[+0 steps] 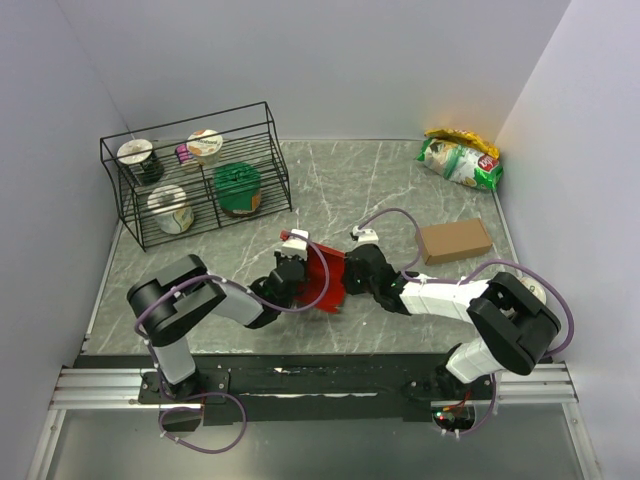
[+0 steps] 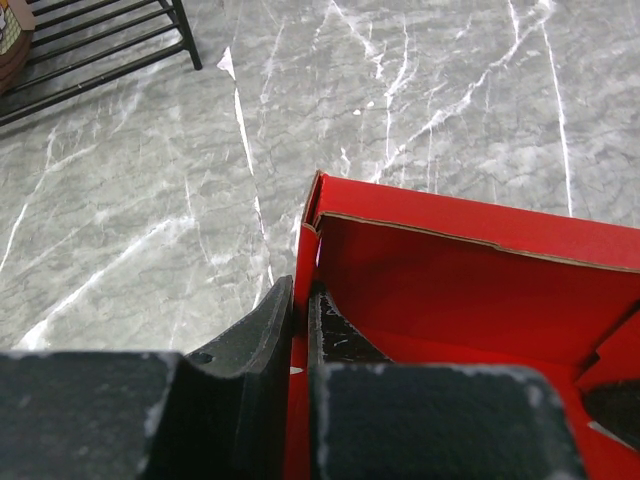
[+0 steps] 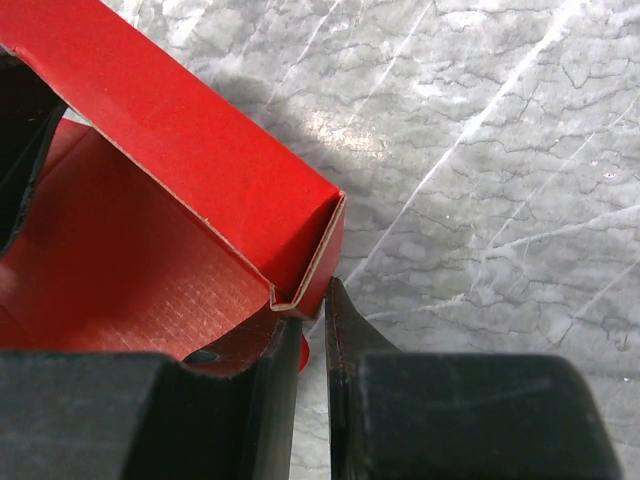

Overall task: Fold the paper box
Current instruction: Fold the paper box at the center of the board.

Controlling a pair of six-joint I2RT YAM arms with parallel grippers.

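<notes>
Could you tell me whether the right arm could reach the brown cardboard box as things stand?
Probably not yet: the right gripper is pinching the paper box. Once released, bare table leads to the brown cardboard box.

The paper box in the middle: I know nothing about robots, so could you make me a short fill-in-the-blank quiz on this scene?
1. The paper box, pinched by the left gripper and the right gripper, is coloured ____.
2. The wire rack of tubs stands at the far ____ corner of the table.
3. The plain cardboard box near the right edge is ____ in colour.
4. The snack bag lies in the far ____ corner.

Missing words: red; left; brown; right.
</notes>
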